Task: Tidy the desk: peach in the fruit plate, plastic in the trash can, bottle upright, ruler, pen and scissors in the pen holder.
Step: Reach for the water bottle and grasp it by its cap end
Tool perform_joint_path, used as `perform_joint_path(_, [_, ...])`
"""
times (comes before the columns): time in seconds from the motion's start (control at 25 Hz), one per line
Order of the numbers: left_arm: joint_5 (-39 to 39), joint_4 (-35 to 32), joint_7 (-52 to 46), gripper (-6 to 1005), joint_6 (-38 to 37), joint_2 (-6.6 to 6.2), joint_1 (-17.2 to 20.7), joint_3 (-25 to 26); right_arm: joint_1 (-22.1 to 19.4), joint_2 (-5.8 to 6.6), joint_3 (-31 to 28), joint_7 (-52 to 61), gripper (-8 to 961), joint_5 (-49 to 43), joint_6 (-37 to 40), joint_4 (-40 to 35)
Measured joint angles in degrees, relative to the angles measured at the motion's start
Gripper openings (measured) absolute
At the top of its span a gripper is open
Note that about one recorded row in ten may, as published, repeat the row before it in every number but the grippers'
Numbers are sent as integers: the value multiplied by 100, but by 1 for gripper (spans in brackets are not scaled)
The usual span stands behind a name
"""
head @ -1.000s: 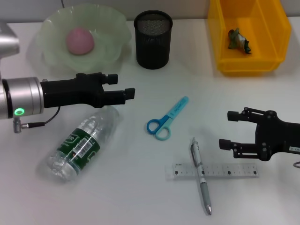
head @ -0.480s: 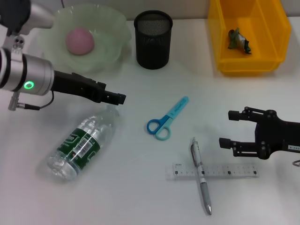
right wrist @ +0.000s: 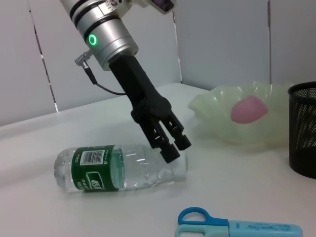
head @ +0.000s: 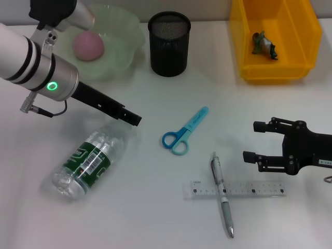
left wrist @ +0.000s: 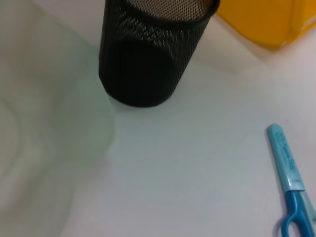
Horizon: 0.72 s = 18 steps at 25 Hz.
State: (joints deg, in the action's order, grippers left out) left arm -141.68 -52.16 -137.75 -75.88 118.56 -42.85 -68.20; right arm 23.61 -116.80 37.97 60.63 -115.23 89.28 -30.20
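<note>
A clear bottle [head: 91, 158] with a green label lies on its side at the front left. My left gripper [head: 133, 118] slants down over its neck end, open, fingertips just above the bottle [right wrist: 118, 168] in the right wrist view. The pink peach [head: 88, 45] rests in the pale green fruit plate [head: 129, 31]. Crumpled plastic [head: 264, 44] lies in the yellow bin [head: 301, 67]. Blue scissors [head: 184, 132] lie mid-table. A silver pen [head: 222, 194] lies across the clear ruler [head: 249, 189]. The black mesh pen holder [head: 169, 44] stands at the back. My right gripper [head: 257, 141] hovers open at the right.
In the left wrist view the pen holder [left wrist: 148, 54] stands close ahead, with the plate's edge [left wrist: 49, 123] on one side and the scissors' tip [left wrist: 286, 158] on the other. The ruler and pen lie just in front of my right gripper.
My left arm has swung from level to pointing steeply down, bringing its gripper to the bottle's neck end. The right arm and all objects stay put.
</note>
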Motion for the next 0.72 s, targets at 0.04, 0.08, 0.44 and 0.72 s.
perform_joint_path(0.04, [0, 0, 0, 811, 0, 0, 0, 0, 0, 0, 0, 0, 821, 0, 0, 0])
perform_joint_path(0.08, [-20, 2, -17, 811, 0, 2, -6, -9, 5, 0, 0, 0, 821, 0, -1, 2])
perform_joint_path(0.44, [-42, 159, -7, 812, 2, 9, -41, -86, 30, 0, 0, -6, 820, -7, -8, -9])
perform_joint_path(0.72, [-50, 305, 26, 811, 124, 9, -66, -198, 36, 0, 0, -59, 820, -55, -8, -3])
